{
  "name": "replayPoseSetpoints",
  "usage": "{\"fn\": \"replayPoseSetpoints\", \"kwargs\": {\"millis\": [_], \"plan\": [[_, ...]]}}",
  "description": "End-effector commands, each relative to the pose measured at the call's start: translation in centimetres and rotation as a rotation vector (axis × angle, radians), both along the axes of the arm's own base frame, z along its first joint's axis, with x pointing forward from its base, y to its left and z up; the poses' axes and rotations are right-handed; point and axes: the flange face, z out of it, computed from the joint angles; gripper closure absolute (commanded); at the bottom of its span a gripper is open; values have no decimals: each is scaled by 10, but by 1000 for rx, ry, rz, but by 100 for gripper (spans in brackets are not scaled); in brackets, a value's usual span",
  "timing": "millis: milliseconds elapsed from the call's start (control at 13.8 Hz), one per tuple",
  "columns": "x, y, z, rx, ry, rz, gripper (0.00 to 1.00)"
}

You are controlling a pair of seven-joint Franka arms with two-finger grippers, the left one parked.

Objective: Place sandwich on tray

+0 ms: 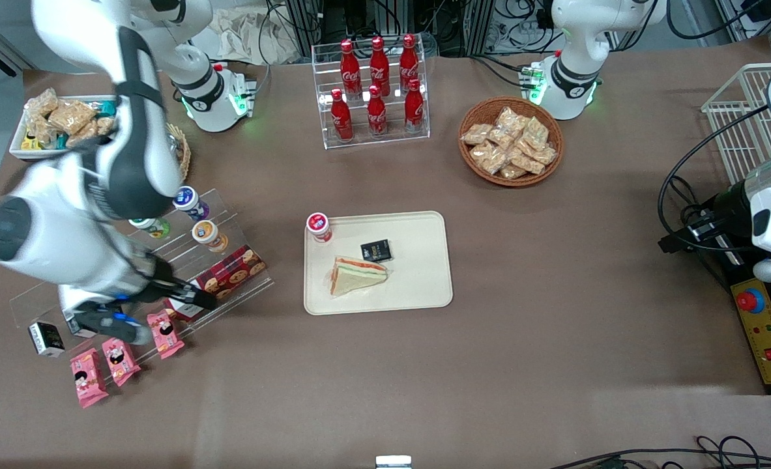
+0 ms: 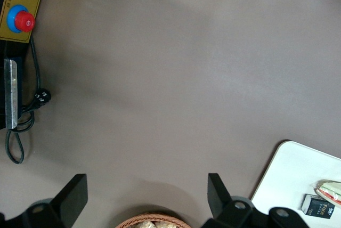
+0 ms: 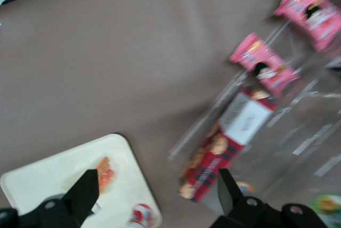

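The right arm's two-finger claw (image 3: 154, 188) is seen spread open and empty, well apart from the clear-wrapped triangular white-bread sandwich (image 1: 357, 274), already laid on the cream-beige rectangular plastic tray (image 1: 424, 286), so the placing is judged done.

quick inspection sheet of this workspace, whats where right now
Surface: brown table, bare nearer the front camera.
Job's things: sandwich lies on the tray, beside a black packet and a red-capped cup.
Clutter: cola bottle rack, basket of snack packets, white bin, clear tiered stand with cups, cookie box, pink packets.
Grippers: gripper open, empty, above the table between the tray and the clear stand.
Cables: black cable by the emergency-stop box.
Surroundings: white wire basket at the parked arm's end.
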Motion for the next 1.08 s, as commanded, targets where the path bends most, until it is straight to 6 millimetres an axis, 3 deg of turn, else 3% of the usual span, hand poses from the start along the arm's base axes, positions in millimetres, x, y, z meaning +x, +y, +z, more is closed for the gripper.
{"fn": "replayPoseSetpoints", "kwargs": {"millis": [0,433,650,867,1011], "plan": [[-5,-24,30,-33,15,50,1],[-27,-110,96,3,-22,65,1],[-36,-144,115,8,-35,127,1],[-39,-156,116,32,-32,170,1],[-42,-148,120,10,-31,210,1]]}}
